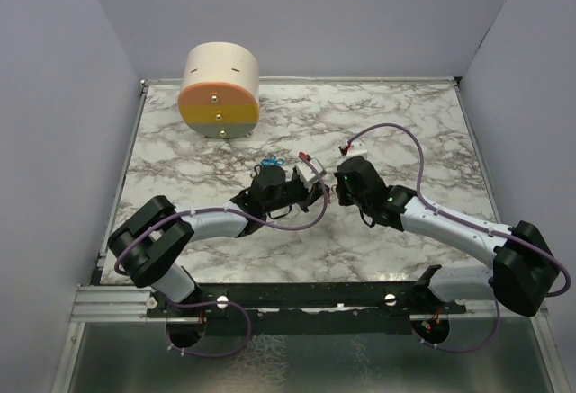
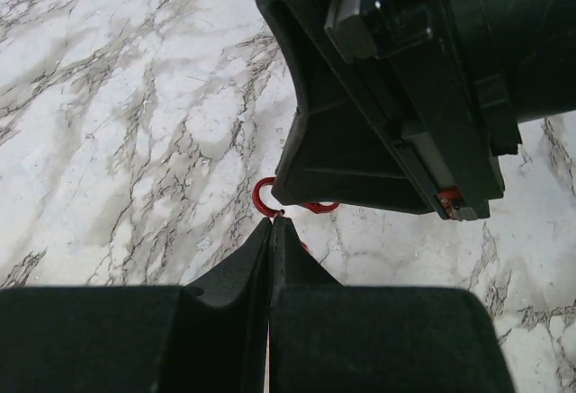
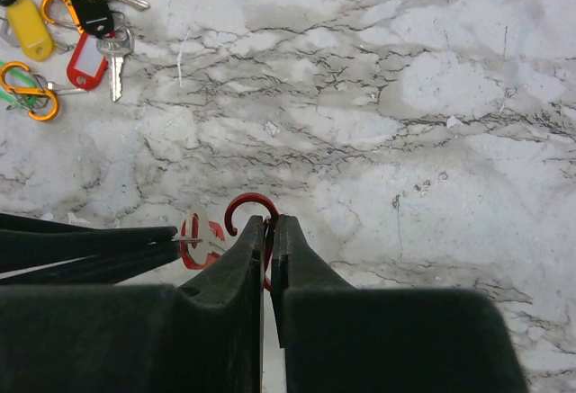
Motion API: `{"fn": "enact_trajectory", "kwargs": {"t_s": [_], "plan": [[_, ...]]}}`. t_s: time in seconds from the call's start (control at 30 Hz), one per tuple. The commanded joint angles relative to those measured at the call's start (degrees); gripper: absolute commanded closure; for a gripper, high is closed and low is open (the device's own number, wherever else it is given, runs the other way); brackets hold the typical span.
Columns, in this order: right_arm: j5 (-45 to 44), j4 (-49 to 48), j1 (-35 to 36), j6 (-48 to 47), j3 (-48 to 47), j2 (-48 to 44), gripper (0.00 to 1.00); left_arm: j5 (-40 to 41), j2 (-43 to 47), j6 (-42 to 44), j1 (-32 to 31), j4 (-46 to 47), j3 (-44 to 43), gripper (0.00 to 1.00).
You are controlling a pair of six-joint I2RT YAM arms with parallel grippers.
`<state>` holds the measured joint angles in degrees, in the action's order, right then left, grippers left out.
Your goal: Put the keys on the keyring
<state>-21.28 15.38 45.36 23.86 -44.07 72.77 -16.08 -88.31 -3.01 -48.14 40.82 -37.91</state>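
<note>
My right gripper point(image 3: 270, 222) is shut on a red hooked keyring clip point(image 3: 252, 204), whose curved end sticks out past the fingertips. My left gripper point(image 2: 272, 220) is shut on a thin silver key point(image 3: 200, 233); its flat head sits beside the red clip's other loop point(image 3: 191, 258). Both grippers meet tip to tip over mid-table, the left gripper point(image 1: 317, 197) just left of the right gripper point(image 1: 335, 193). The other keys point(image 3: 87, 60) lie in a small pile: a yellow tag point(image 3: 27, 29), a red tag, a black-headed key point(image 3: 90, 15) and an orange clip point(image 3: 31, 92).
A big cream-and-orange cylinder point(image 1: 220, 90) stands at the back left of the marble table point(image 1: 405, 123). The loose key pile point(image 1: 270, 161) lies just beyond the left wrist. Grey walls close in the left, right and back sides.
</note>
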Motion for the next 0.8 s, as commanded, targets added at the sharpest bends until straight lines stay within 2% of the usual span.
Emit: {"fn": "enact_trajectory", "kwargs": {"t_s": [0.0, 0.77], "plan": [[0.94, -1.12, -0.23, 0.99, -2.3, -0.04, 0.99, -3.84, 1.7, 1.75, -0.36, 3.41, 0.98, 1.0], [2.0, -1.01, -0.19, 0.49, -2.41, -2.4, 0.99, -3.94, -1.8, 2.25, -0.38, 3.41, -1.08, 1.0]]}}
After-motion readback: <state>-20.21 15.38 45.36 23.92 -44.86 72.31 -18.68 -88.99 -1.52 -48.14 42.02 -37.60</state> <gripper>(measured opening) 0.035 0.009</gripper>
